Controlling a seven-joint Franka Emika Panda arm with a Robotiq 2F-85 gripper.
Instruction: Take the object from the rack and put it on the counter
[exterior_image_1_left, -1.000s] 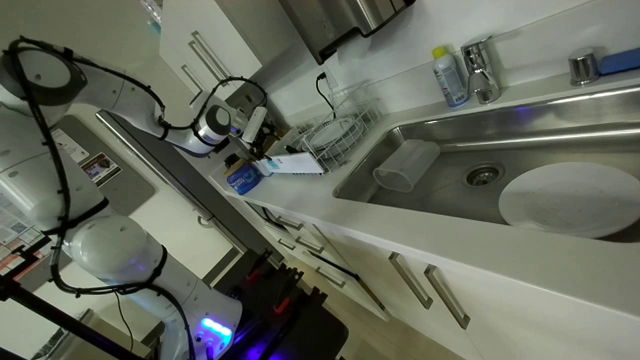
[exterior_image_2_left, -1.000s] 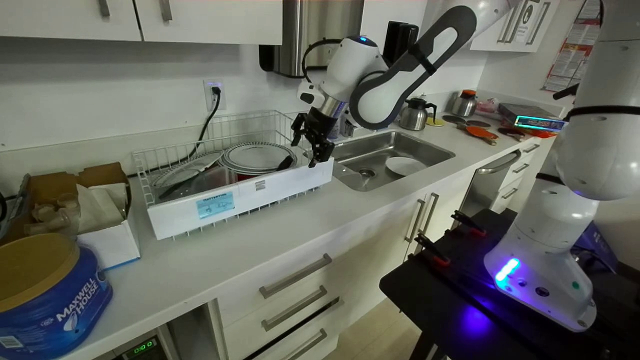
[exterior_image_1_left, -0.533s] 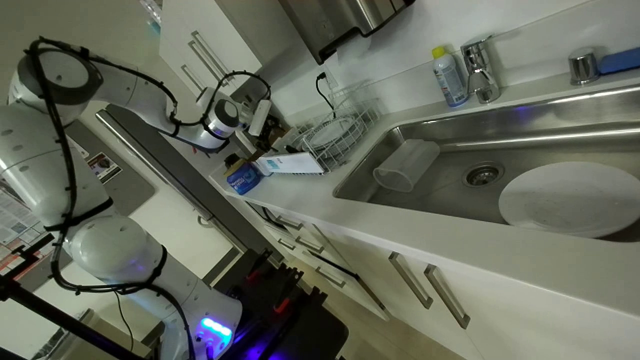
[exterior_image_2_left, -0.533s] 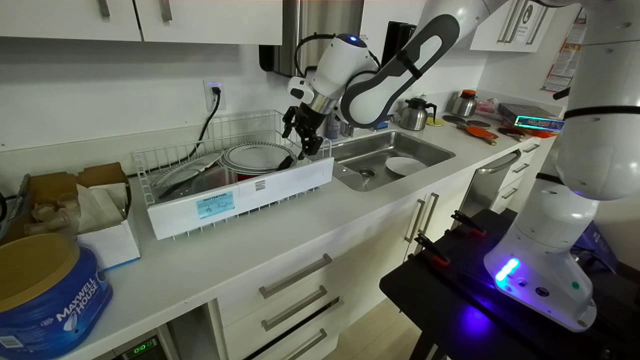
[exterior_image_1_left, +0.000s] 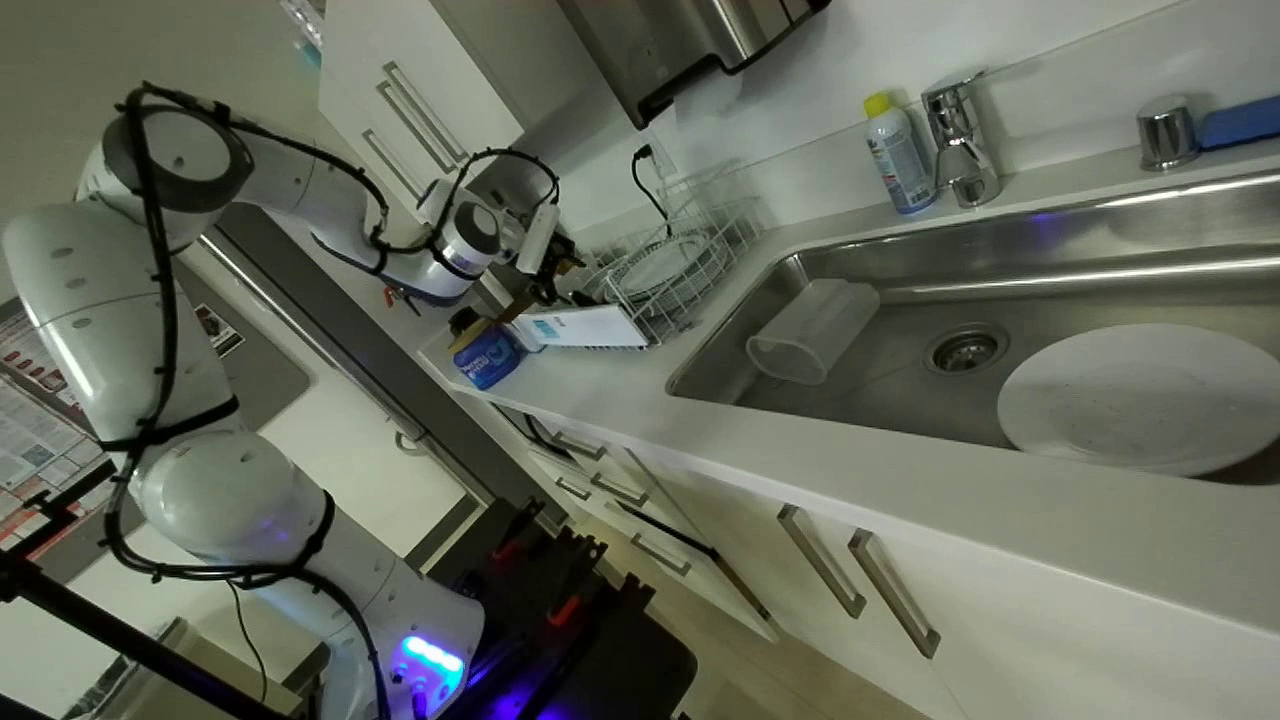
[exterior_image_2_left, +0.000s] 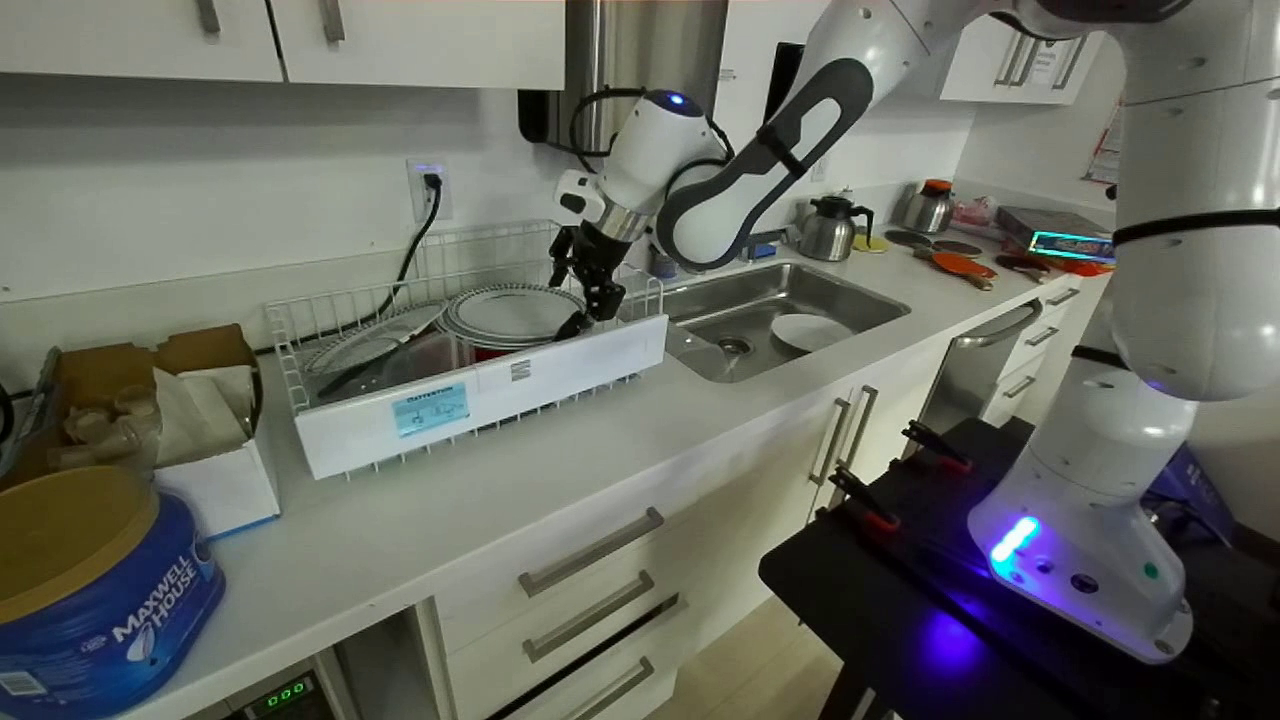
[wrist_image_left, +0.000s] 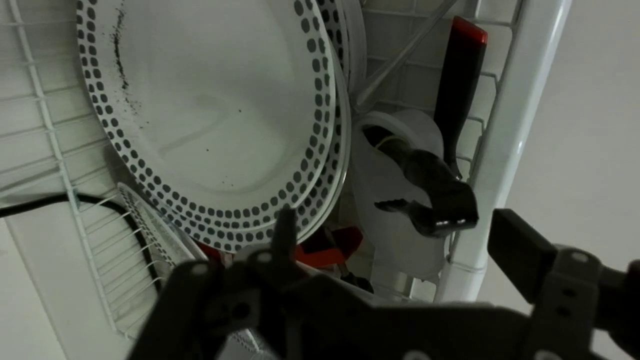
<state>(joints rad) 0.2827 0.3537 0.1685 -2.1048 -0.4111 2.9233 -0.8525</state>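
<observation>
The rack (exterior_image_2_left: 560, 368) is white wire with a white front panel and stands on the white counter (exterior_image_2_left: 540, 440). It also shows in an exterior view (exterior_image_1_left: 735, 220). It holds dotted-rim plates (wrist_image_left: 215, 100), a pale translucent container (wrist_image_left: 395, 235), a black curved utensil (wrist_image_left: 445, 195) and a black handle with a red end (wrist_image_left: 457, 70). Which object is meant cannot be told. My gripper (wrist_image_left: 392, 225) is open and empty; in the wrist view the black utensil shows between its fingers. In an exterior view the gripper (exterior_image_2_left: 592, 295) is over the rack's end near the sink.
The steel sink (exterior_image_2_left: 850, 290) with a white plate (exterior_image_1_left: 1140, 400) and a clear container (exterior_image_1_left: 815, 330) lies beside the rack. An open cardboard box (exterior_image_2_left: 215, 480) and a blue coffee tub (exterior_image_2_left: 100, 610) stand beyond its far end. A wall cord (exterior_image_2_left: 420, 235) runs behind the rack.
My gripper has moved from above the rack's front edge inward over the rack, closer to the plates and the black utensil. The jaws look open throughout. The rack and its contents have not moved.
</observation>
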